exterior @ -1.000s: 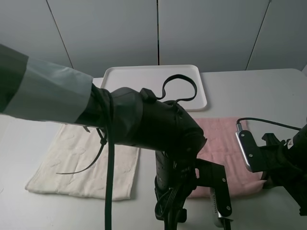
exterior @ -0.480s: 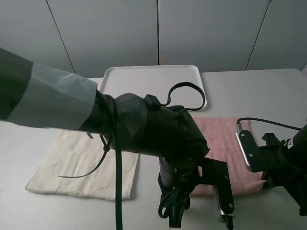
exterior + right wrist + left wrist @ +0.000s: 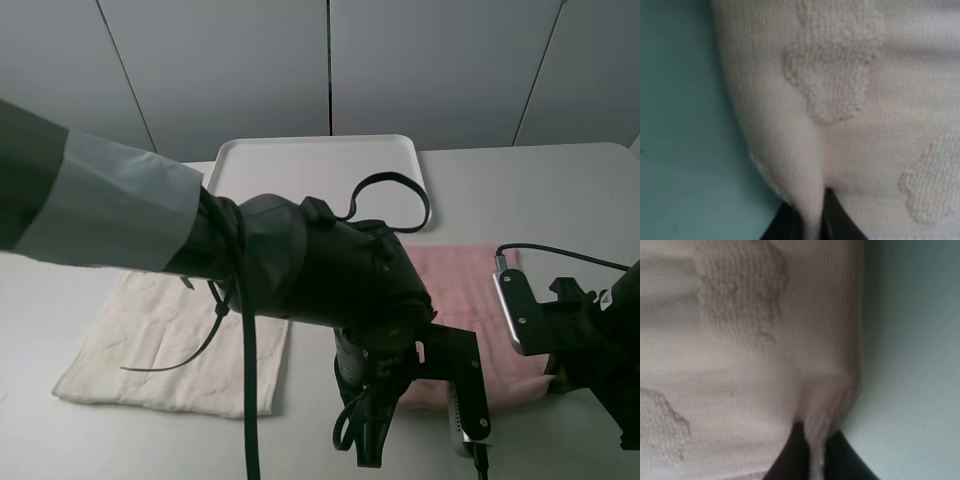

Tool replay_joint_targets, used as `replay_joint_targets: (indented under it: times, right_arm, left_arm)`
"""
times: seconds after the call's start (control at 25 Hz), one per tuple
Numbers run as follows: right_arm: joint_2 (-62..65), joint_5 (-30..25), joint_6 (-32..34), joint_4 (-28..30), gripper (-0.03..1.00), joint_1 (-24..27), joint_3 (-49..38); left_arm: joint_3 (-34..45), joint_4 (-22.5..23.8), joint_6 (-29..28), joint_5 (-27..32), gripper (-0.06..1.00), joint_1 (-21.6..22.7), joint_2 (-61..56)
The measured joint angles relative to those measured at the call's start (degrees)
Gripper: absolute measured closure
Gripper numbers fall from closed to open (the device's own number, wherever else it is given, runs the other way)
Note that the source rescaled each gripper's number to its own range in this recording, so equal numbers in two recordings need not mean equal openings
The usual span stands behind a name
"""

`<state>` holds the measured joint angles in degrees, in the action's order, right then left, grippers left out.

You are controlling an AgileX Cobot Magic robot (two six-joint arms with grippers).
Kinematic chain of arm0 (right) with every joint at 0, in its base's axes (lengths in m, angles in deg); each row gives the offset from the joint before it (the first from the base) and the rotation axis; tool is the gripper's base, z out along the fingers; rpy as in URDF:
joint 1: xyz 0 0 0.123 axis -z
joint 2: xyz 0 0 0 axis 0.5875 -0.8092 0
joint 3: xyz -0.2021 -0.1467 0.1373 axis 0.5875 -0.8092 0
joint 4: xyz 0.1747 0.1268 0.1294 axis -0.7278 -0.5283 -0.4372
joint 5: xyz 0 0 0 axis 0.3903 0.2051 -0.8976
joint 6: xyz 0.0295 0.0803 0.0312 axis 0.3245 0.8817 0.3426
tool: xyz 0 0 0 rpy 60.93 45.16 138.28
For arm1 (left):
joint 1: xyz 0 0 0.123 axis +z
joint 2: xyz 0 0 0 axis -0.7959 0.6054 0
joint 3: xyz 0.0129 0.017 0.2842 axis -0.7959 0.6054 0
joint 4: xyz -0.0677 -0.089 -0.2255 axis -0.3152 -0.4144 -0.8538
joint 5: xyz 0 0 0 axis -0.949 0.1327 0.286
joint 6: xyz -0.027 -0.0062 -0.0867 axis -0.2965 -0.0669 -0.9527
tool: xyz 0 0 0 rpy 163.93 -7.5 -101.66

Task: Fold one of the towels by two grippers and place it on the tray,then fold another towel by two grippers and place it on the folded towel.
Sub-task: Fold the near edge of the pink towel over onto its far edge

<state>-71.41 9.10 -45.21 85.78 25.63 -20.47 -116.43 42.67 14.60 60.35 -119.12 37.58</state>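
The pink towel (image 3: 470,285) lies flat on the table at the right, below the white tray (image 3: 320,165). The cream towel (image 3: 170,340) lies flat at the left. My left arm reaches across the middle to the pink towel's near left corner. The left wrist view shows my left gripper (image 3: 814,457) shut on a pinched fold of the pink towel (image 3: 740,340), between dark fingers (image 3: 785,462). My right gripper (image 3: 811,215) is shut on the near right corner of the pink towel (image 3: 850,85). Its arm (image 3: 585,340) stands at the right edge.
The tray is empty at the back middle of the white table (image 3: 560,190). A black cable loop (image 3: 390,195) from the left arm hangs over the tray's front right corner. The left arm's bulk hides much of the table's middle.
My left arm has shifted a little to the right and its wrist has settled over the pink towel's near left corner. The right arm has barely moved.
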Motion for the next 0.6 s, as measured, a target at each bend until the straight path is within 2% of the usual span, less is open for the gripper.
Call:
replay_joint_targets:
  times: [0.24,0.4,0.6]
  right_arm:
    - [5.4,-2.9,4.7,-0.2,0.96,0.0,-1.3]
    - [10.2,-3.3,14.2,-1.5,0.96,0.0,0.2]
    - [13.4,-6.6,27.9,-1.7,0.96,0.0,5.9]
  left_arm:
    - [0.0,-0.1,-0.5,-1.8,0.94,1.2,-3.4]
    - [0.0,-0.6,-0.5,-2.7,0.94,4.3,-7.0]
    - [-0.8,-0.9,-0.5,-3.4,0.94,7.4,-9.5]
